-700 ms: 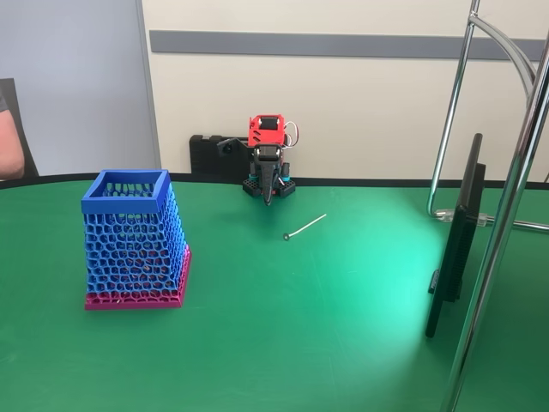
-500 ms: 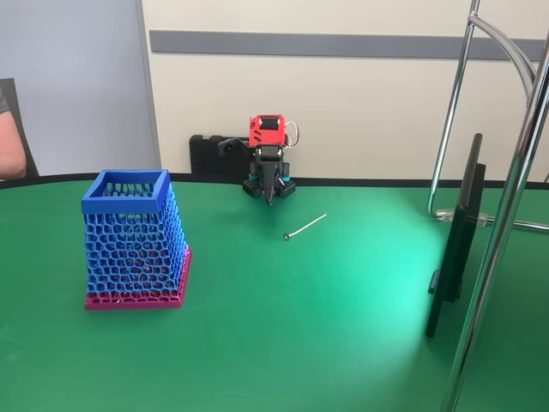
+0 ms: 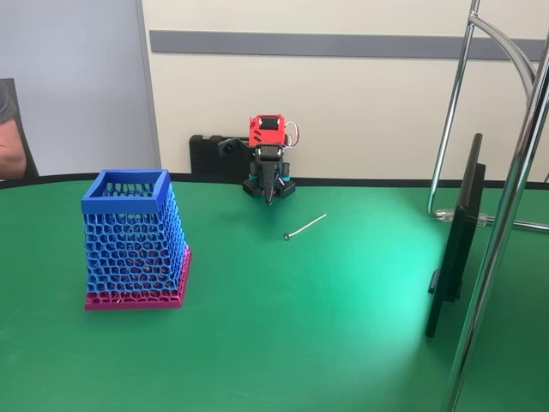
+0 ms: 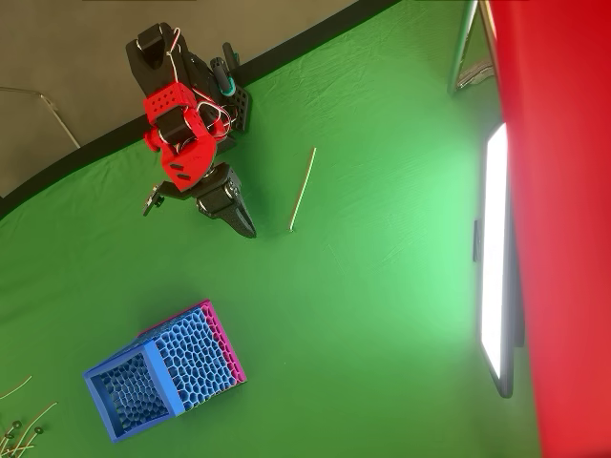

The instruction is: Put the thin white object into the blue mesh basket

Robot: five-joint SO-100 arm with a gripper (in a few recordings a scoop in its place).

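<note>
Fixed view faces the arm [image 3: 268, 163] across the table [image 3: 300, 326]; overhead view looks down.

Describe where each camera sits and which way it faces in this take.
Fixed view: low at the table's near edge, facing the wall; the arm faces it, gripper pointing down, thin white object before it, blue mesh basket left, a person's arm at the left edge.
Overhead view: above, looking down; red-and-black arm upper left, gripper beside the stick, basket lower left.
Shared: arm, stick, basket, green table, monitor.
</note>
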